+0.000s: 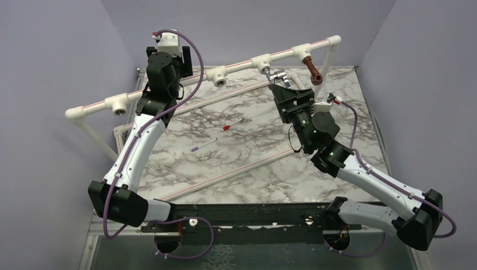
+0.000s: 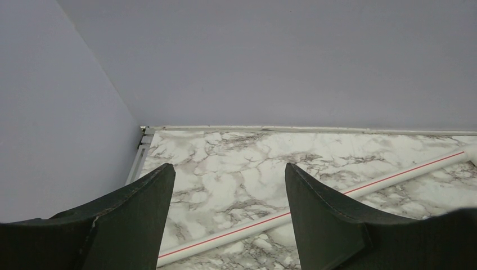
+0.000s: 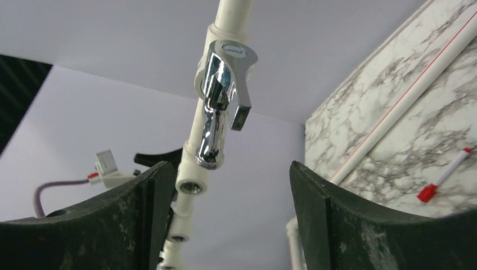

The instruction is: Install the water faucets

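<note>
A shiny chrome water faucet (image 1: 276, 75) with a lever handle hangs from a tee on the raised white pipe rail (image 1: 169, 89). In the right wrist view the chrome faucet (image 3: 222, 107) stands just beyond my fingertips, apart from them. My right gripper (image 1: 284, 85) (image 3: 230, 174) is open right below it, with nothing between the fingers. A reddish-brown water faucet (image 1: 312, 69) sits in the tee further right on the rail. My left gripper (image 1: 191, 61) (image 2: 229, 174) is open and empty at the rail's back left, over the marble table (image 2: 236, 163).
Open tee sockets (image 1: 219, 76) (image 1: 119, 107) (image 3: 191, 183) remain along the rail. A red-tipped stick (image 1: 226, 128) (image 3: 444, 177) and a purple-tipped stick (image 1: 198, 148) lie mid-table. White pipes with red stripes (image 1: 225, 175) (image 2: 337, 197) lie on the marble. Purple walls close in on three sides.
</note>
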Tool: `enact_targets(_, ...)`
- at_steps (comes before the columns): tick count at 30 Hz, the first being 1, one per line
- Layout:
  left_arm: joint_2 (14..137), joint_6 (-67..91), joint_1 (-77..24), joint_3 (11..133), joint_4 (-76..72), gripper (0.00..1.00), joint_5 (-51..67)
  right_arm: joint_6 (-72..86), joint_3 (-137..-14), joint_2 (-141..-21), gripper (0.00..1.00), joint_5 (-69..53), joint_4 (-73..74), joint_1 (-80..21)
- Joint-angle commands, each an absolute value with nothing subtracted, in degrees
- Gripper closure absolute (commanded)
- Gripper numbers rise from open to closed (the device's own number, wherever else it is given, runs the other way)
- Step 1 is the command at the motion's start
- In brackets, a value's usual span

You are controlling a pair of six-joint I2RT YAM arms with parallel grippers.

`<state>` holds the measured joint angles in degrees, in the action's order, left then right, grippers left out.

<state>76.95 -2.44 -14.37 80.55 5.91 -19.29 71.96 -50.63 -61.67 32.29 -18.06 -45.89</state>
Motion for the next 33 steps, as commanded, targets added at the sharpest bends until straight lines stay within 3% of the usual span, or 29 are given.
enact_targets(1,78.05,-2.15,-13.72,79.81,10.68,0.27,-18.87,58.90,-48.38,-56.80,0.21,27.29,-12.77,-45.70)
enact_targets(15,78.33,-2.21,-13.71,80.07,11.18,0.27,-18.73,6.20,-44.50,-44.30,0.23,19.06,-9.47,-45.69)
enact_targets(23,78.30,-1.93,-13.72,80.33,11.49,0.27,-18.27,-26.75,-45.47,-45.17,0.19,13.68,-9.29,-45.67)
enact_targets(33,78.11,-2.02,-13.71,80.15,11.34,0.26,-18.20,-51.89,-45.21,-47.21,0.17,12.82,-16.14,-45.69)
